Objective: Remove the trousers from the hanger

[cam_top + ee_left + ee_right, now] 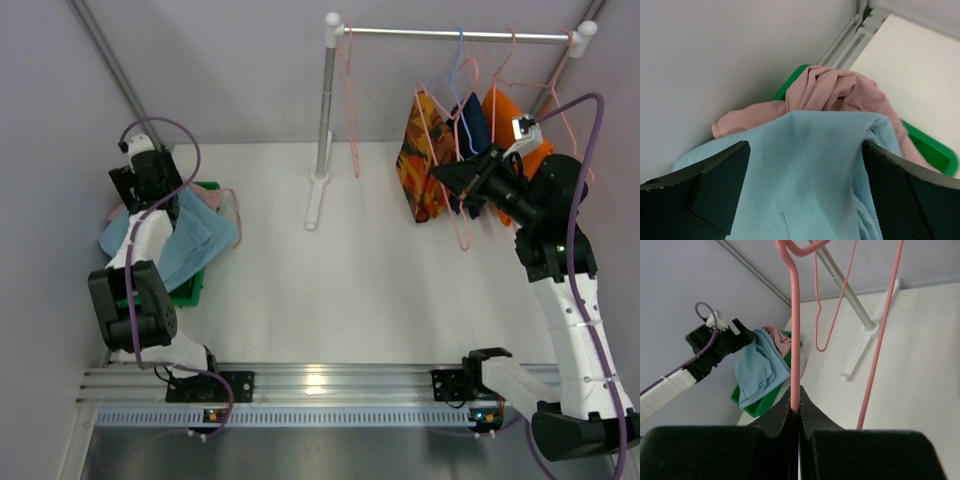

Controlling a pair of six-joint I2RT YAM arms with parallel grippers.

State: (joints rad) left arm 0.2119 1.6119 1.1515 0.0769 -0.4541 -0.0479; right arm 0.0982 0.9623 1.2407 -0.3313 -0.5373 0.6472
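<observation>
My left gripper (150, 182) hangs open over the green bin (187, 289), its jaws (804, 147) wide apart just above the light blue trousers (800, 180). These lie loose on the dusty pink trousers (835, 92) in the bin. My right gripper (795, 402) is shut on the thin wire of a pink hanger (795, 340) under the rail (450, 35). Orange-and-red patterned trousers (418, 160), navy trousers (473, 125) and orange trousers (503, 108) hang on hangers right by the right gripper (452, 180).
An empty pink hanger (352, 110) hangs at the rail's left end beside the rack's post (325, 100). The post's white foot (314, 205) stands mid-table. The grey side wall is close to the bin's left.
</observation>
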